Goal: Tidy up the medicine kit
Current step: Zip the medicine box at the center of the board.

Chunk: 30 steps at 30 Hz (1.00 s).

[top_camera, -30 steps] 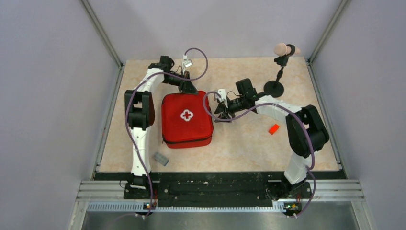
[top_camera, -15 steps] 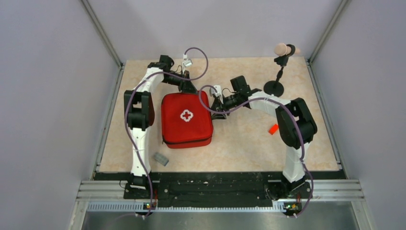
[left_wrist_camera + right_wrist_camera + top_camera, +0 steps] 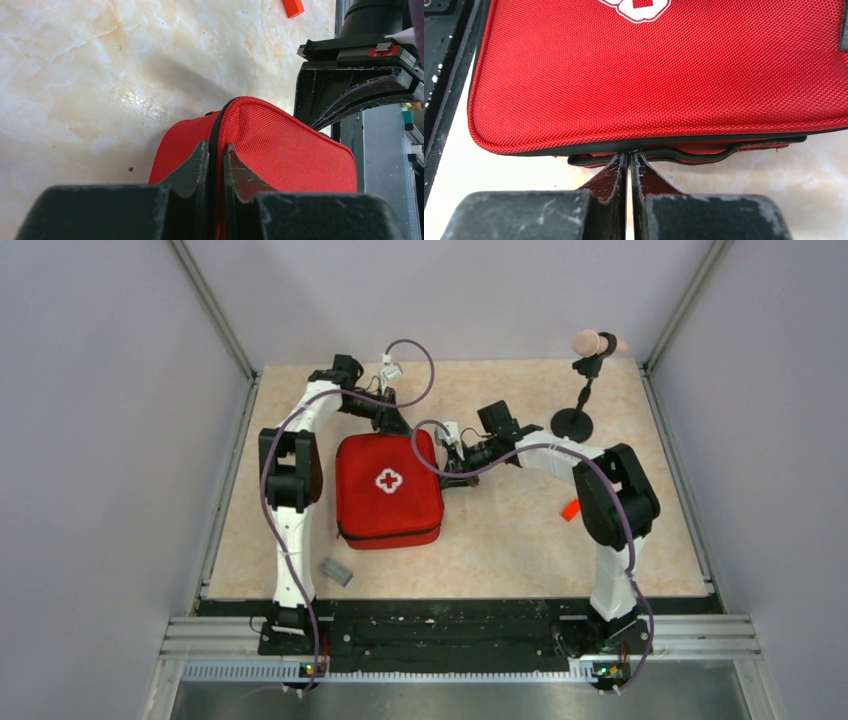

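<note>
The medicine kit (image 3: 388,490), a red zip pouch with a white cross, lies flat left of the table's middle. My left gripper (image 3: 395,428) is at its far edge. In the left wrist view its fingers (image 3: 216,146) are shut on the kit's (image 3: 280,145) black zipper edging. My right gripper (image 3: 447,472) is against the kit's right side. Seen from the right wrist, its fingertips (image 3: 630,152) are shut together right at the black zipper seam of the kit (image 3: 649,75). Whether they pinch anything thin there I cannot tell. A loop of black edging sags below the seam.
A small orange-red block (image 3: 571,509) lies on the table just left of the right arm's elbow. A grey block (image 3: 336,572) sits near the front left. A microphone stand (image 3: 572,422) stands at the back right. Grey walls close in the table.
My right gripper has swung left to the kit's right edge and shut its jaws there. The left gripper has kept its hold on the far edge.
</note>
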### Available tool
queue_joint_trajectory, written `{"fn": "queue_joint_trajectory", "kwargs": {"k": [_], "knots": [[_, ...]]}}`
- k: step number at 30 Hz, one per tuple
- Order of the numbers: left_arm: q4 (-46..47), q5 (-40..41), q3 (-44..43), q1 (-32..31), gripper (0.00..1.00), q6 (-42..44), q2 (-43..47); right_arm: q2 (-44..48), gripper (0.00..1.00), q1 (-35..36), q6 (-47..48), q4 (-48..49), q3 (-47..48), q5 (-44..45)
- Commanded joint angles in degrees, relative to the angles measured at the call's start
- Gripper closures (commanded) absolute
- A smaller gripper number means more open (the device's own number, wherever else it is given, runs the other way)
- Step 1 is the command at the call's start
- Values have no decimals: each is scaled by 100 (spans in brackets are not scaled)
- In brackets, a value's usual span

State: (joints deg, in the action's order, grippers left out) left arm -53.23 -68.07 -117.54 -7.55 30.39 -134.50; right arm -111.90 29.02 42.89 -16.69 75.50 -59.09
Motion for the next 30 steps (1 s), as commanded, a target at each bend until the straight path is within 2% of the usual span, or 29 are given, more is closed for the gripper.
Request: {"fn": "queue_joint_trajectory", "kwargs": {"k": [1,6,10,13,16,26,30], "knots": [[497,265,-204,117,100,-481,310,361,100,70,405,-642,192,386],[1129,822,-265,332,100,-995,201,807,100,70,1278,-1601,159,874],[1560,1419,-301,488,100,-1581,93,746,100,74,1869,-2559,409,1217],[2215,2015,-67,617,100,-2538,164,658,100,61,1937,-2791,481,1408],[2428,2483,127,702,100,-3011,301,496,100,60,1790,-2959,620,1585],[2470,3746,721,1402,100,-3110,680,456,100,26,1796,-3362,985,2201],[2416,3440,1145,1547,100,-3297,1074,282,100,26,1654,-3231,1197,2566]]}}
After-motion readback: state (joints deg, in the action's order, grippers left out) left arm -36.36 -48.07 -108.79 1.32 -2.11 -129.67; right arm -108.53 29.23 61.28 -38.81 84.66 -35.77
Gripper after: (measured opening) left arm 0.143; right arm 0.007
